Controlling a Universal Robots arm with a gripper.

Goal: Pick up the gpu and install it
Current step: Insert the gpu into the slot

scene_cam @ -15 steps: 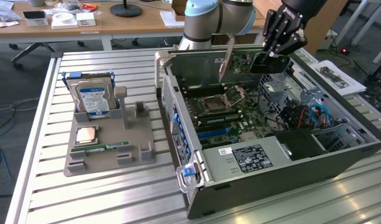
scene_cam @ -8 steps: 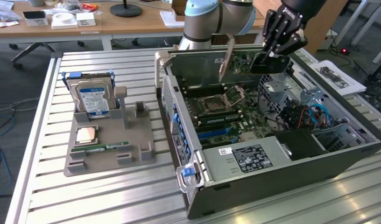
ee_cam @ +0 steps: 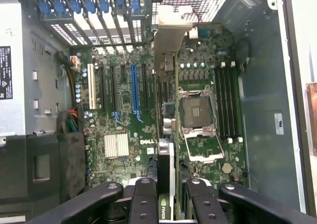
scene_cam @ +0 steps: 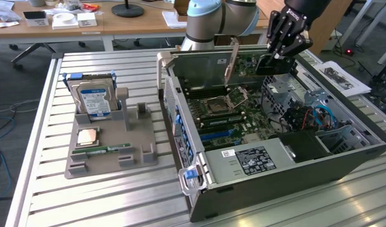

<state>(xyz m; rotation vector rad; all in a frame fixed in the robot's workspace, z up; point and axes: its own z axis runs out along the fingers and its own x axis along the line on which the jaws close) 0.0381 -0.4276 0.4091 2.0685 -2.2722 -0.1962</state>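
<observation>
- Step in hand: the gpu (scene_cam: 253,64) is off the table (scene_cam: 117,198) and hangs on edge inside the open top of the computer case (scene_cam: 294,165). It is above the motherboard (scene_cam: 224,118) and, as far as I can judge, not yet seated.
- The tool (scene_cam: 278,56) is clamped on the gpu, one finger on each face of the card. In the wrist view the card runs edge-on out from the tool (ee_cam: 166,194), and the gpu (ee_cam: 166,159) ends in its silvery bracket (ee_cam: 171,33) toward the case's vented wall.
- What the next move calls for, in my judgement: the card's lower edge must be square over one long slot and its bracket must meet a rear opening. It sits just beside the blue slot (ee_cam: 133,85), over the darker ones, and I cannot tell which it lines up with.
- The case lies on its side toward the table edge on the exterior view's right. It holds the motherboard, an open, empty processor socket (ee_cam: 197,112), cabling and a black box.
- The grey holder (scene_cam: 104,163) sits near the table edge on the exterior view's left. A hard drive (scene_cam: 95,99) stands upright in it, and a processor chip (scene_cam: 87,137) and a green memory stick (scene_cam: 108,148) lie flat.
</observation>
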